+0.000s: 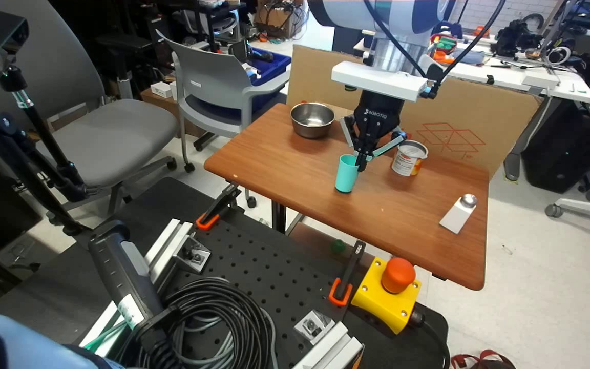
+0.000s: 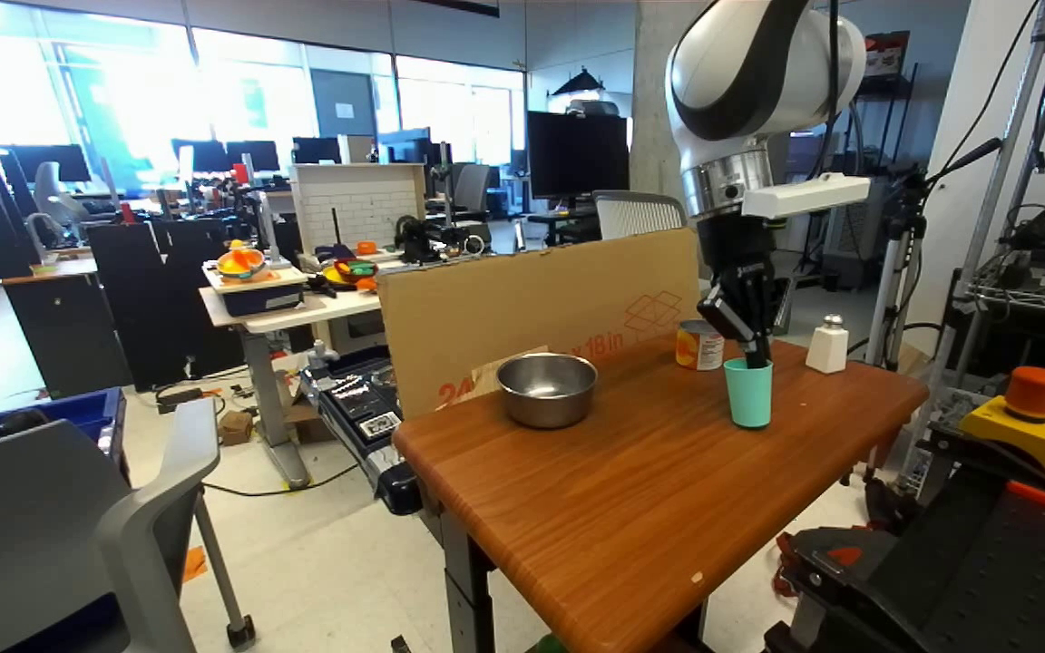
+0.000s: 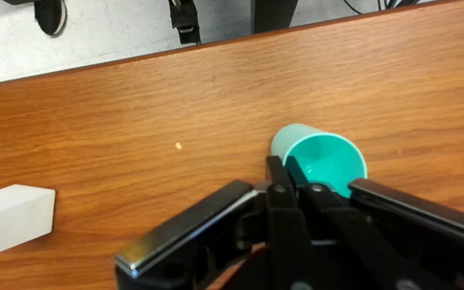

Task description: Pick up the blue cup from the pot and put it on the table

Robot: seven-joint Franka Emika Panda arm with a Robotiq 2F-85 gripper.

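Two black fingers (image 3: pixel 274 171) of the gripper (image 3: pixel 283 160) stood almost together in the wrist view, one outside and one inside the rim of the blue cup (image 1: pixel 346 176), so that its thin wall was pinched between them. The cup was upright, mouth up, with its base at the wooden top of the table (image 1: pixel 285 159); whether its full weight rested there could not be told. Above it, the white and black arm (image 2: pixel 740 100) came down from high on the right in an exterior view, with a white bar (image 1: pixel 379 80) across its wrist.

On the far side of the cup in both exterior views stood a labelled can (image 1: pixel 409 158), apart from the cup. The silver pot (image 2: pixel 548 399) sat toward the far left of the tabletop, well apart from the cup, and a white shaker (image 2: pixel 828 345) with a metal top stood upright to the right. A sheet of cardboard (image 2: pixel 522 308) with red print ran along the far edge.

On the near side in an exterior view lay a black perforated board (image 1: pixel 285 279), bearing a coil of dark cable (image 1: pixel 246 318) and, at the right, a yellow box (image 1: pixel 381 306) with an orange-red button (image 1: pixel 398 275). Grey chairs (image 1: pixel 213 84) stood to the left.
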